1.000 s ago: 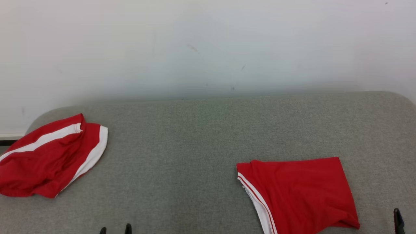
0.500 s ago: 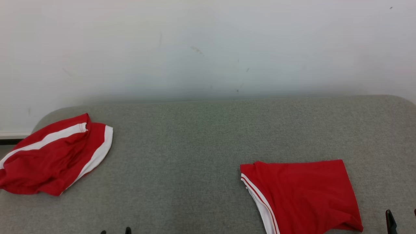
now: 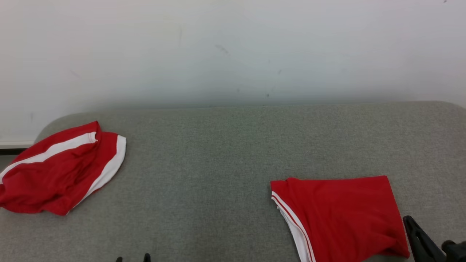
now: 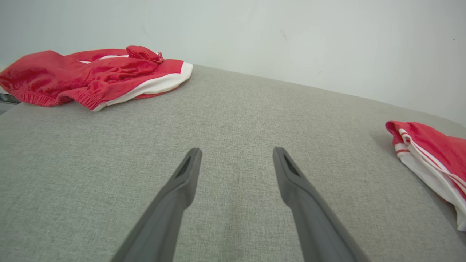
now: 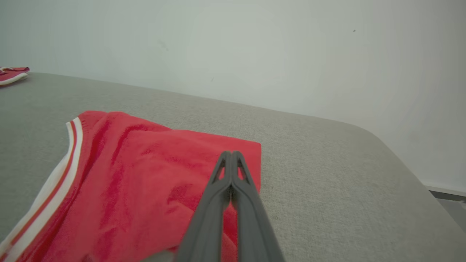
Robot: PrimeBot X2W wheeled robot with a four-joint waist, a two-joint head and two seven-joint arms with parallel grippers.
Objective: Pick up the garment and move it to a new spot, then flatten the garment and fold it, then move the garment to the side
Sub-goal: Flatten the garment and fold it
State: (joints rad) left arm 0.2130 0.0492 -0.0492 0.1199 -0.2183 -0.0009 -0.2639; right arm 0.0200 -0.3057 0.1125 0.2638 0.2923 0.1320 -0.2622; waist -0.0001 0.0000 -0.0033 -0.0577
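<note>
1. A crumpled red garment [image 3: 60,171] with white stripes lies at the far left corner of the grey padded table [image 3: 218,153].
2. The left gripper [image 4: 236,154] hovers over bare table near the front edge, its fingers spread wide and holding nothing.
3. A folded red garment [image 3: 338,214] lies flat at the front right.
4. The right gripper [image 5: 230,154] sits over that garment's right edge with its fingers pressed together; whether the tips touch the cloth is hard to tell.

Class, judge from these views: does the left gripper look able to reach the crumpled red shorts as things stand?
Probably yes. The left gripper is open, and bare grey padded surface lies between it and the crumpled red shorts, ahead to its left; nothing blocks the way.
</note>
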